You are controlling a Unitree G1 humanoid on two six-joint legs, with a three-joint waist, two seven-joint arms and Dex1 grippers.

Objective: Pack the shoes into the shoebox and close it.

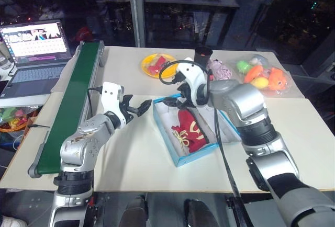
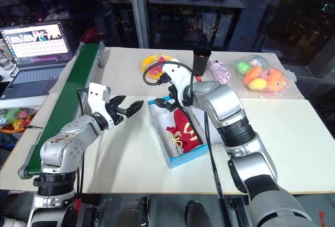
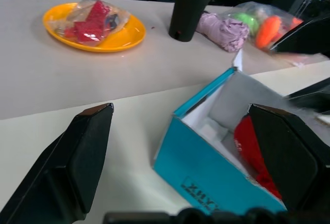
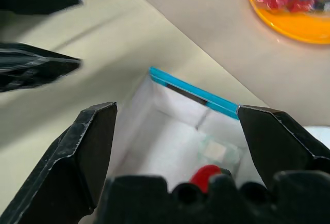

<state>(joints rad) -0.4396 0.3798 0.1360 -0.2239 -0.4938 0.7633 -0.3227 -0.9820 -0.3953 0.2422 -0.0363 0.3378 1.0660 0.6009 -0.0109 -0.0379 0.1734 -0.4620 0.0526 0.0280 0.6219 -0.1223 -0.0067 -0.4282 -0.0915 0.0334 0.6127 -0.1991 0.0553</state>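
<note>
The light blue shoebox [image 1: 177,156] stands open in the middle of the table, white inside. Red shoes [image 1: 189,132] with yellow laces lie in its near half; I cannot tell one from the other. My right gripper [image 1: 177,100] hangs open over the box's far end, pointing down into it, with nothing between its fingers [image 4: 87,152]. In the right wrist view the box's blue rim [image 4: 193,92] and a bit of red shoe [image 4: 206,175] lie below it. My left gripper [image 1: 142,106] is open and empty just left of the box, pointing at its far left corner [image 3: 206,167].
A green conveyor belt [image 1: 73,101] runs along the table's left side, with a laptop [image 1: 34,54] beyond it. At the back stand an orange plate [image 1: 157,65] of bagged red items, a black cup [image 2: 201,59], a pink cloth [image 2: 220,71] and a bag of toy fruit [image 1: 261,75].
</note>
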